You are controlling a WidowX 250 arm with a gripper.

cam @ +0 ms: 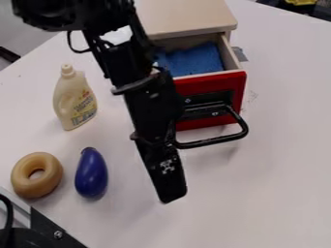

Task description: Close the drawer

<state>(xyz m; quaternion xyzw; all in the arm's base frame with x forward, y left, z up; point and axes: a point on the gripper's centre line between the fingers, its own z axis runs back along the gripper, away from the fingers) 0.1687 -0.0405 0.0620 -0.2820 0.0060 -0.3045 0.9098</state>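
The drawer [214, 84] stands open just beyond the jaws; whether these are spread or closed I cannot tell. I judge the step as alignment; next, I must push it squarely into the cabinet [194, 17].

The drawer's red front [213, 85] looks smooth beneath its glossy black handle [219, 140], the box top [188, 17] like pale wood, the eggplant [91, 174] shiny plastic, the bottle [73, 99] smooth plastic.

Black segmented arm [132, 72]; thin looped black cable [69, 42]; white patterned marking [167, 166].
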